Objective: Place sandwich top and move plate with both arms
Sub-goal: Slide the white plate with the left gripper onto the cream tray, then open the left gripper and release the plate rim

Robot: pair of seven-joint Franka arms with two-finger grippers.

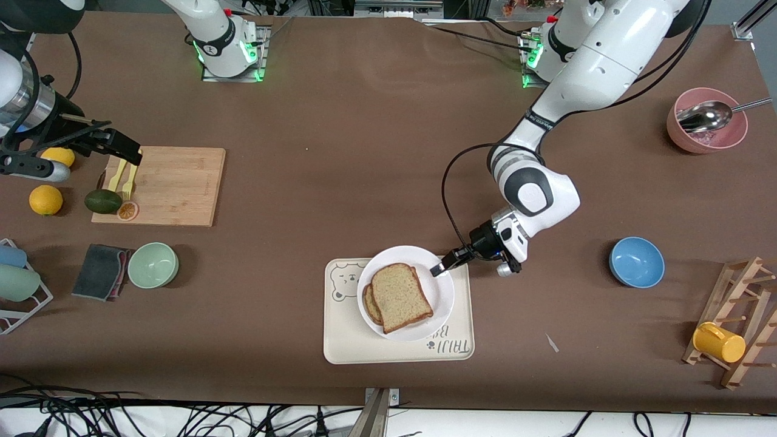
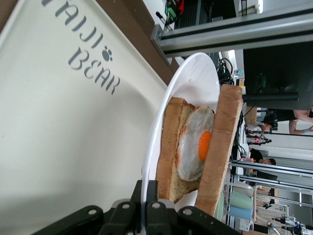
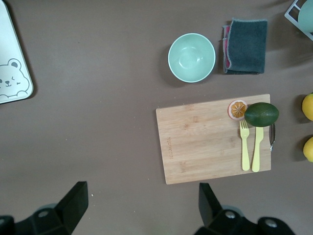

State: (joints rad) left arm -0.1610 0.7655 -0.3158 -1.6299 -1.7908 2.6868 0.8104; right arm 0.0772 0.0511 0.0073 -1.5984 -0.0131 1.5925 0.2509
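Note:
The white plate (image 1: 442, 290) is held up above the cream bear-print tray (image 1: 340, 349). The sandwich top (image 1: 400, 295), a plain speckled slice, lies on the lower slice with the fried egg. In the left wrist view the egg shows between the two slices. My left gripper (image 1: 439, 267) is shut on the plate's rim at the edge toward the left arm's end; its fingers (image 2: 161, 198) clamp the rim (image 2: 151, 161). My right gripper (image 1: 124, 150) is open and empty, up over the wooden cutting board (image 1: 176, 185) at the right arm's end.
The board holds yellow cutlery (image 1: 124, 179), an avocado (image 1: 102, 201) and an orange slice. Lemons (image 1: 46, 199), a green bowl (image 1: 153, 264) and a grey cloth (image 1: 100, 271) lie nearby. A blue bowl (image 1: 636, 261), a pink bowl with spoon (image 1: 707, 120) and a mug rack (image 1: 737, 328) stand at the left arm's end.

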